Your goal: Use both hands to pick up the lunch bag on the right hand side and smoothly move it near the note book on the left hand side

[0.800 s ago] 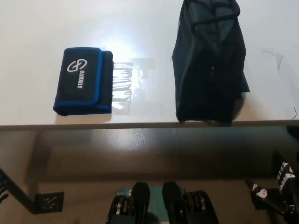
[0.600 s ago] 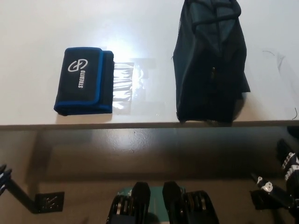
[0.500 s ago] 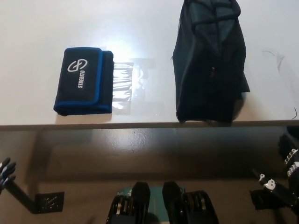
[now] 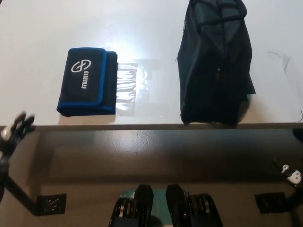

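Lunch bag, upper right of frame: black all over, faint dark teal sheen on upper panels, no visible print.

Note book, left of centre: black cover edged in bright blue piping, white round logo and white lettering "STREDITO" running lengthwise.

Table: plain white top, bright glare patch just right of the note book, thin pale edge along its lower border.

Floor, lower half of frame: dull brown-tan, glossy.

Left hand, lower left edge: blurred, near-black.

The bag runs off the top edge. The left hand is blurred at the left edge.
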{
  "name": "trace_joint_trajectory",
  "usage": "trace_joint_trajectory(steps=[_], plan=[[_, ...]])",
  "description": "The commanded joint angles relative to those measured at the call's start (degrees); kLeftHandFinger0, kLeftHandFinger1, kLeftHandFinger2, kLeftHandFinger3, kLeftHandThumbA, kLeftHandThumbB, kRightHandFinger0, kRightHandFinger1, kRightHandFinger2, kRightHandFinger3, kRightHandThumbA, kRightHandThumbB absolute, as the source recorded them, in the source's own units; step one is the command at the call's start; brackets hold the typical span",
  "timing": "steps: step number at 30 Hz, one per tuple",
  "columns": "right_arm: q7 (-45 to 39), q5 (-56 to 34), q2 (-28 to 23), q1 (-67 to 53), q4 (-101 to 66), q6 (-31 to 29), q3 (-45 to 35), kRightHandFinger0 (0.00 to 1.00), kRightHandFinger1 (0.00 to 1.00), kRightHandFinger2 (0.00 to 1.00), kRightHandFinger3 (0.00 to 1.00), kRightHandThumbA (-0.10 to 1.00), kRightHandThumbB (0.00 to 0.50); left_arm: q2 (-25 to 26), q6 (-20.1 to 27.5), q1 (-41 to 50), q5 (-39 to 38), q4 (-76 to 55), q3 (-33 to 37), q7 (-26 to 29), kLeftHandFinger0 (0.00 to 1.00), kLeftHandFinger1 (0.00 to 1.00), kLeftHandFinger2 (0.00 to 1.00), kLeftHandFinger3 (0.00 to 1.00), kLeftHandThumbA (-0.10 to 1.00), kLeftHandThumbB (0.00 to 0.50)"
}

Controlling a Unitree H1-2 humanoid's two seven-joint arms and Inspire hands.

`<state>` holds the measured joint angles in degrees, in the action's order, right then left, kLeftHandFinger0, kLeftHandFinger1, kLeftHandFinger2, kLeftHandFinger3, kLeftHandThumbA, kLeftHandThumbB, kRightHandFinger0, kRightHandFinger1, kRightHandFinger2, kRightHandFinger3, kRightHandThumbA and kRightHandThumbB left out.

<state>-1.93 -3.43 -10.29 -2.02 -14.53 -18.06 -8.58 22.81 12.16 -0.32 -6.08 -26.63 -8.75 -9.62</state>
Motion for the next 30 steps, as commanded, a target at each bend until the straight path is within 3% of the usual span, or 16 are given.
trace_joint_trajectory(steps=[1,4,5,9,13,14,16,19,23,27,30], plan=[[0.8,-1.9,-1.5,3.1,-2.5,1.4,-1.8,1.00,1.00,1.00,1.00,1.00,0.192,0.9,-5.3,-6.7,0.5,-2.3,1.6,-0.8,1.00,1.00,1.00,1.00,1.00,0.392],[1.1,-2.4,-2.2,6.0,-1.6,1.2,-2.9,1.00,1.00,1.00,1.00,1.00,0.206,-0.1,-11.4,-13.7,0.0,-2.1,4.2,-1.0,1.00,1.00,1.00,1.00,1.00,0.371],[0.9,-2.7,-2.5,6.8,-1.1,1.0,-3.1,1.00,1.00,1.00,1.00,1.00,0.186,-0.6,-13.3,-15.6,0.6,-2.1,4.9,-0.8,1.00,1.00,1.00,1.00,1.00,0.350],[0.9,-4.3,-3.0,9.2,0.0,2.4,-4.0,1.00,1.00,1.00,1.00,1.00,0.180,-2.7,-17.1,-22.4,2.0,0.2,7.0,-0.1,1.00,1.00,1.00,1.00,1.00,0.255],[1.1,-5.8,-3.6,13.4,2.4,3.7,-5.0,1.00,1.00,1.00,1.00,1.00,0.186,-5.5,-20.1,-30.1,3.3,5.5,8.6,0.6,1.00,1.00,1.00,1.00,1.00,0.210],[1.0,-5.8,-3.7,13.8,2.7,3.7,-5.1,1.00,1.00,1.00,1.00,1.00,0.167,-5.8,-20.4,-30.7,3.7,6.0,8.8,0.7,1.00,1.00,1.00,1.00,1.00,0.209],[1.1,-6.9,-4.0,15.8,3.9,4.3,-5.5,1.00,1.00,1.00,1.00,1.00,0.201,-6.2,-21.1,-33.5,4.7,9.1,9.9,0.3,1.00,1.00,1.00,1.00,1.00,0.223],[1.0,-8.2,-4.2,18.2,5.4,5.3,-6.0,1.00,1.00,1.00,1.00,1.00,0.212,-7.4,-22.0,-36.8,4.4,12.9,10.5,0.2,1.00,1.00,1.00,1.00,1.00,0.234],[0.0,-9.9,-4.4,22.9,10.5,5.4,-6.2,1.00,1.00,1.00,1.00,1.00,0.125,-10.4,-22.8,-41.5,4.1,19.3,10.8,1.1,1.00,1.00,1.00,1.00,1.00,0.267],[-1.1,-11.1,-4.4,27.0,15.7,5.1,-5.9,1.00,1.00,1.00,1.00,1.00,0.112,-12.7,-23.2,-44.8,3.4,25.0,10.4,1.3,1.00,1.00,1.00,1.00,1.00,0.282],[-1.0,-12.4,-3.3,30.4,19.1,5.9,-5.7,1.00,1.00,1.00,1.00,0.98,0.136,-15.6,-25.5,-47.5,-0.3,29.7,8.2,1.7,1.00,1.00,1.00,1.00,1.00,0.310]])
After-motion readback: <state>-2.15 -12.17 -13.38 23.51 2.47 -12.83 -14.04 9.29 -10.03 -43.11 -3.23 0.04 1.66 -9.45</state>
